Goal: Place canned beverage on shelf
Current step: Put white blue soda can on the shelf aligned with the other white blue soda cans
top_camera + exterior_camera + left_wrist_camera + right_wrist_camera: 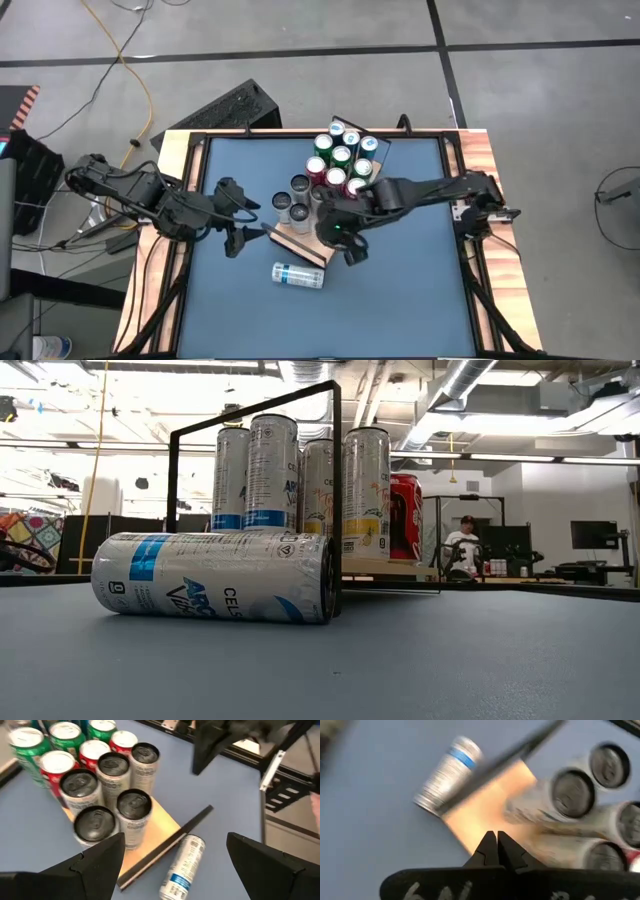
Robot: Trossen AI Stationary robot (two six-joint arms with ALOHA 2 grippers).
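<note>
Lying on its side just off the shelf (300, 241): can (297, 274), between spread-open left gripper (236, 240) and closed, empty right gripper (352, 255)

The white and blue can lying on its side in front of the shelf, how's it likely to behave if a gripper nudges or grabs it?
The can lies on its side on the table, so a nudge across its length would probably roll it. Its smooth round wall may slip between fingers. It looks undented, possibly full, so fairly heavy. It sits just off the shelf lip.
</note>
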